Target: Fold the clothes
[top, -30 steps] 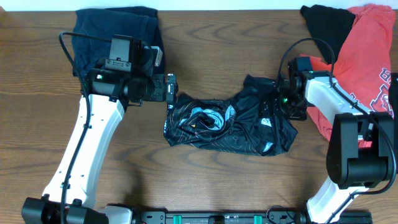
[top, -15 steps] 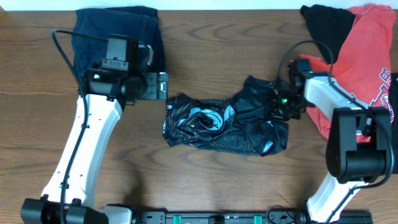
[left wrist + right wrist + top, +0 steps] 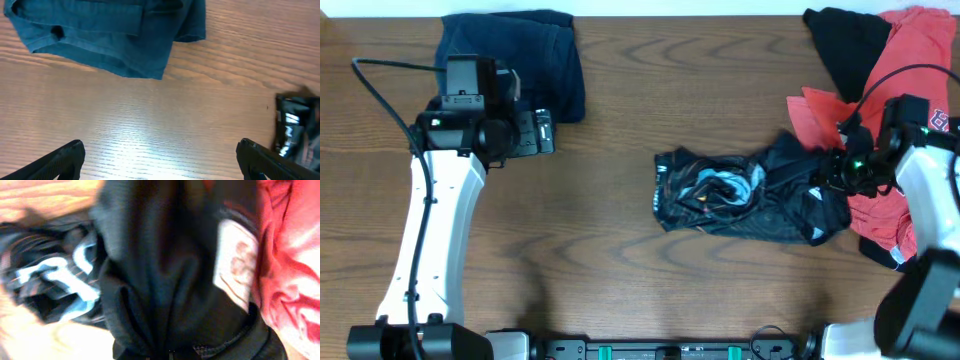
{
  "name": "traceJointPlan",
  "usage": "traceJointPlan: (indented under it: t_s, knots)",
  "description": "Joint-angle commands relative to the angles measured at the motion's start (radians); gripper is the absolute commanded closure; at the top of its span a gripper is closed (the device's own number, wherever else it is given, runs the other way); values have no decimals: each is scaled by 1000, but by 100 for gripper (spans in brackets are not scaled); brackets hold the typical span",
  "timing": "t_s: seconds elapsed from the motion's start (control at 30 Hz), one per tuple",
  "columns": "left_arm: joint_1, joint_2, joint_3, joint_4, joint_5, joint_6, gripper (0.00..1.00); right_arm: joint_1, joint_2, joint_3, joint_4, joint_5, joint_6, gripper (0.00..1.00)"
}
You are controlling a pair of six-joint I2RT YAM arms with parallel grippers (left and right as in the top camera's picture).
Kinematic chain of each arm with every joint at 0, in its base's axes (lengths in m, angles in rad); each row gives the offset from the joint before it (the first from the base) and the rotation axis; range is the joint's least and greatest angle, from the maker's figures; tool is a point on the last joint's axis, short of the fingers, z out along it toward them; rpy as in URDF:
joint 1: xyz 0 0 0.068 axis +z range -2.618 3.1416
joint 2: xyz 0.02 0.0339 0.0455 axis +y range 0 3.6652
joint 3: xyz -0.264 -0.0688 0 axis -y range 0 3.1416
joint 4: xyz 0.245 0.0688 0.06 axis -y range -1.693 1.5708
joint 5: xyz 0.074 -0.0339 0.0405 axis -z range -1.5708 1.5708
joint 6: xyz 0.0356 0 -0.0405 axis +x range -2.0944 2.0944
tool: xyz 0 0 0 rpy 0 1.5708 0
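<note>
Seen from overhead, the black shirt (image 3: 735,195) lies bunched to the right of the tabletop's (image 3: 600,260) middle. Its right end overlaps the red T-shirt (image 3: 920,60), which is heaped along the right edge up to the far right corner. The right claw (image 3: 832,172) is clenched on that end of the black shirt. A black garment (image 3: 845,40) lies at the far edge, touching the red T-shirt. A dark blue garment (image 3: 510,50) sits at the far edge near the left corner. The left claw (image 3: 545,133) hangs released just beside it, well apart from the black shirt.

In the left wrist view the claw gapes wide over bare wood. The dark blue garment lies ahead, and a corner of the black shirt shows at the right.

The right wrist view is blurred. Black cloth with pale logos fills it, with red cloth at the right.
</note>
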Motion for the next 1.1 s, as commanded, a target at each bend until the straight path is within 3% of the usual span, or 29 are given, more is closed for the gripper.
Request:
traceJointPlan:
  t_s: [0.0,0.2,0.5,0.9,1.07]
  knots:
    - [10,6,-8,-4,-13,13,2,71,-61,18,-7,-27,14,99]
    - [10,6,-8,-4,-12,13,2,300,-72,18,25,-23,135,99]
    - [10,6,-8,-4,-12,12,2,642,-63,39,270,48,324,99]
    - [10,6,-8,-3,-1,9,2,827,183,77,508,10,370,99]
    - [10,6,-8,-3,-1,9,2,872,214,171,504,36,328,99]
